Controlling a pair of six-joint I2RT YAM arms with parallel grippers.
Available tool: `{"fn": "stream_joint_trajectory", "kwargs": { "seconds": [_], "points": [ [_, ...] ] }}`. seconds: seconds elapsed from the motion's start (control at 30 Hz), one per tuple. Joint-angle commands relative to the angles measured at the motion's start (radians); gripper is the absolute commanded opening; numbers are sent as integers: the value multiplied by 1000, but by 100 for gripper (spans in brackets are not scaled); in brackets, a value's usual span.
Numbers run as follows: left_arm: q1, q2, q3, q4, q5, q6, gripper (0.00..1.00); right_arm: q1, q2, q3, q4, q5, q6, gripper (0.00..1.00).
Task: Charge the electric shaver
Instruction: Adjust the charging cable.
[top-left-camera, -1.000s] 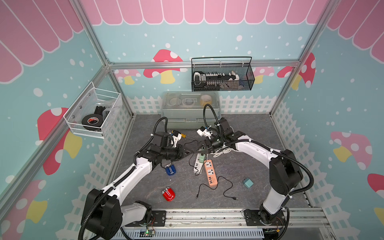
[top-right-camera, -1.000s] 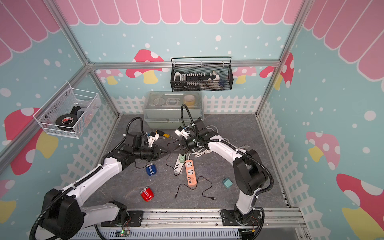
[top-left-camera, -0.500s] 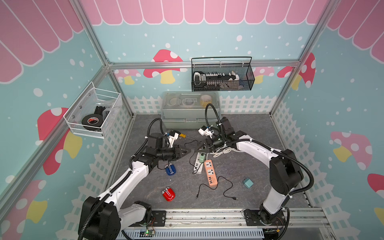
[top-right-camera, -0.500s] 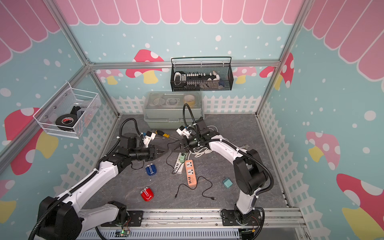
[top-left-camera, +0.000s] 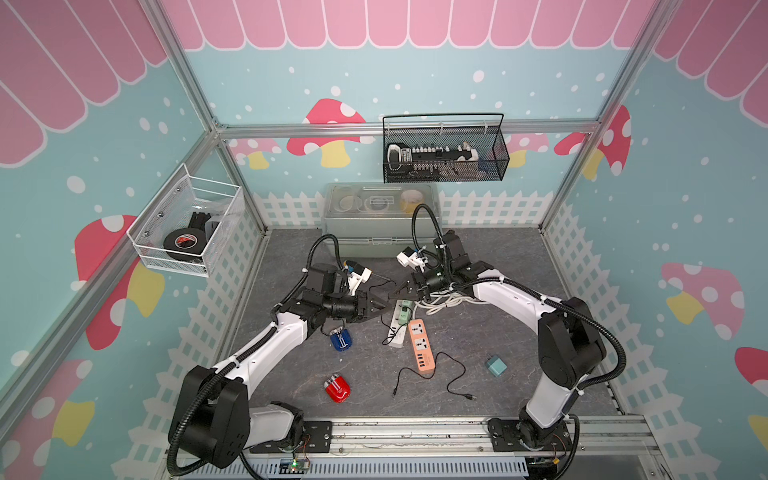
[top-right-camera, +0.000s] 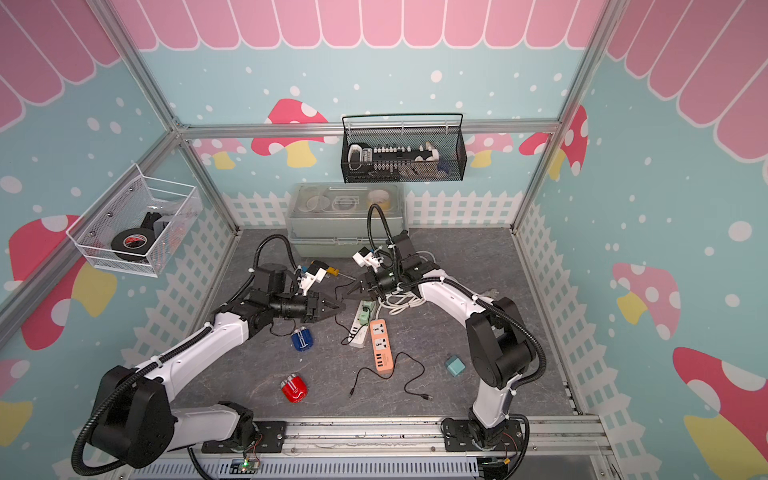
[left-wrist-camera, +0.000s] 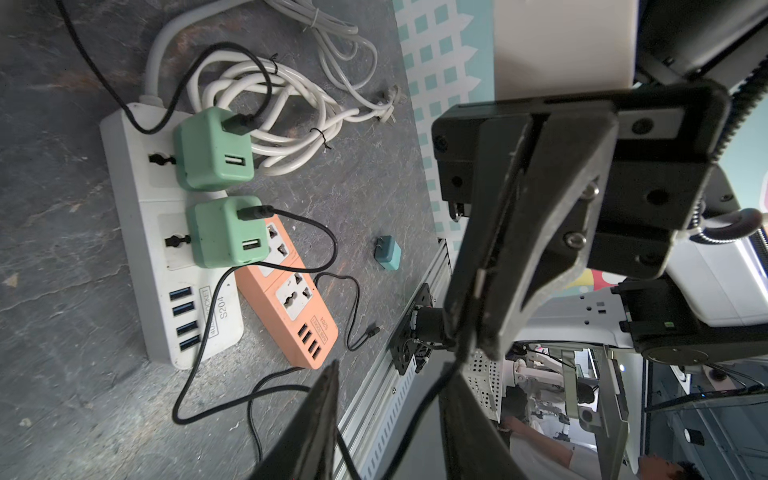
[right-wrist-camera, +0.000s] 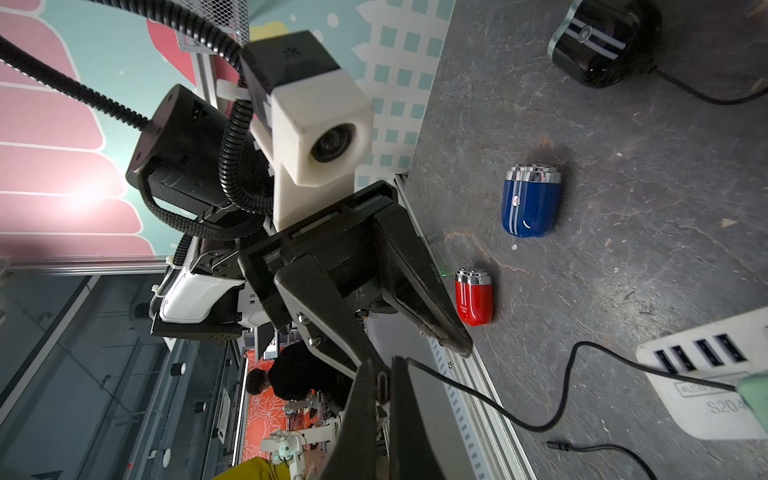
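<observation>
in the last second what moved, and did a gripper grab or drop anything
The left gripper reached toward the right gripper, tips nearly meeting by the white power strip, jaws open. The right gripper hardly moved, still shut on the black cable. No visible grab or release. Unmoved: blue shaver, red shaver, orange power strip.

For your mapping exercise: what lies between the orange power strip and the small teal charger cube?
A thin black cable loops there, seen in both top views.

Teal mushroom-print walls (top-left-camera: 415, 62), white picket-fence trim (top-left-camera: 490, 208), grey stone-look floor (top-left-camera: 519, 249)
</observation>
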Motion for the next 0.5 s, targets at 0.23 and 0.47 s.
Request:
{"fn": "stream_joint_trajectory", "kwargs": {
  "seconds": [0.23,0.47],
  "points": [
    [-41,3,55,77,-32,-50,0,4,20,-5,126,1,63,3],
    [-26,-54,-21,258,-244,-401,0,-19,-127,-165,361,187,161,49]
  ]
}}
